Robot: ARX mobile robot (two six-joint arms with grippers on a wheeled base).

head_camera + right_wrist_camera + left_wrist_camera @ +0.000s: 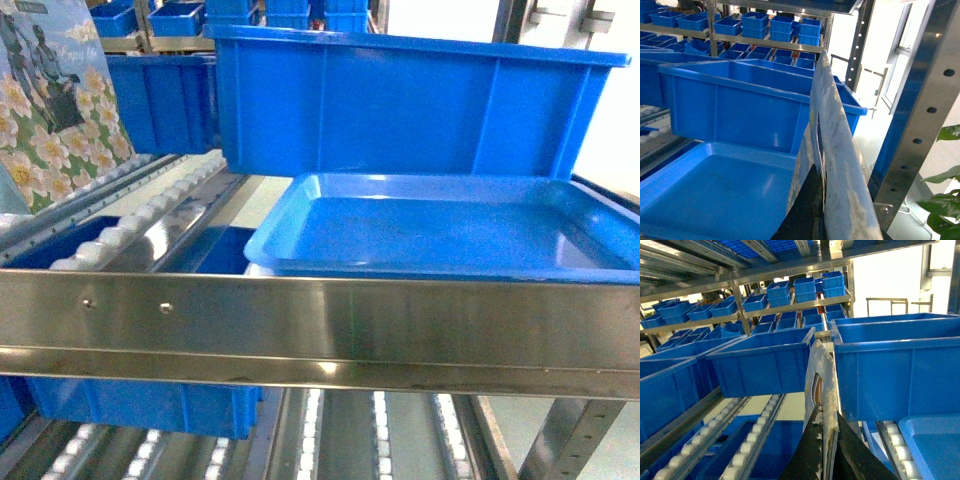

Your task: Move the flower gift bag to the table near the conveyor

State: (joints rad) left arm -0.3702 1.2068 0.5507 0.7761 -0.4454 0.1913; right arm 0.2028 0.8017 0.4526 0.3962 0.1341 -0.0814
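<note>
Steel conveyor (320, 335) rail blocks front; blue bin (410, 105) behind shallow tray (440, 230); roller lane open left.

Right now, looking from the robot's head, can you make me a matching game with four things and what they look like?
Things:
A. flower gift bag
B. shallow tray
C. rollers
D. steel rail

Looks:
1. shiny silver, running across the front
2. small and white, in a sloping row
3. blue and flat, right of the middle
4. printed with pale flowers, far left

Pairs: A-4, B-3, C-2, D-1
</note>
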